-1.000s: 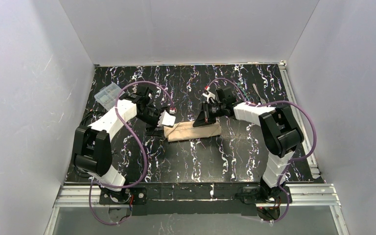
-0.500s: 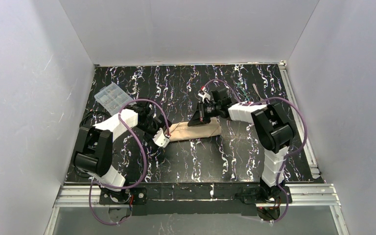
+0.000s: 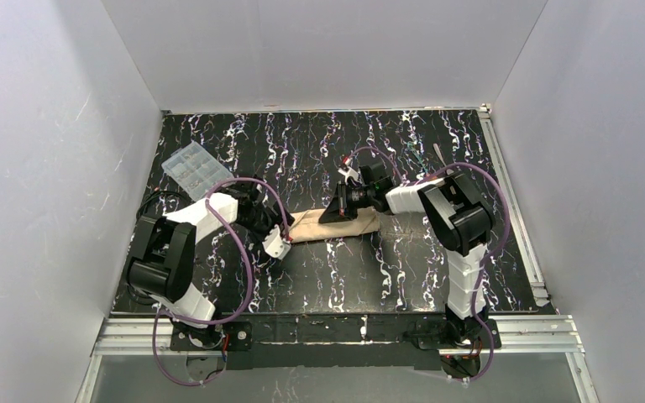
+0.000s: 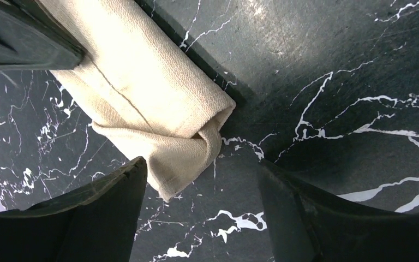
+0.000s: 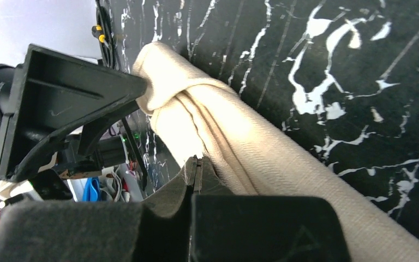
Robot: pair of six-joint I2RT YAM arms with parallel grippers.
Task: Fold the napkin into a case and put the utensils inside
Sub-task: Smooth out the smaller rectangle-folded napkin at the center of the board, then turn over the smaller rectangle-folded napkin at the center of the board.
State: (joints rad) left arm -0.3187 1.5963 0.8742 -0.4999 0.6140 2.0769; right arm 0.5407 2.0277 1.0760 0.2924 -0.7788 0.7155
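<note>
The napkin [image 3: 336,224] lies mid-table, folded into a narrow tan case shape. My left gripper [image 3: 284,238] is at its left end. In the left wrist view it stands open [image 4: 202,169], its fingers [image 4: 103,213] straddling bare table just short of the napkin's folded corner [image 4: 158,114]. My right gripper [image 3: 341,207] is over the napkin's middle. In the right wrist view it is shut [image 5: 197,162], its tips against the top of the cloth [image 5: 273,158] with nothing visibly pinched. A thin silver fork [image 3: 438,154] lies at the back right.
A clear plastic compartment box [image 3: 194,165] sits at the back left of the black marbled table [image 3: 327,277]. White walls enclose three sides. One left finger [image 5: 65,103] shows close to the napkin's end in the right wrist view.
My left gripper has come down and nearer, from behind the napkin's left end to just in front of it. The right gripper has shifted slightly left over the napkin, still shut.
</note>
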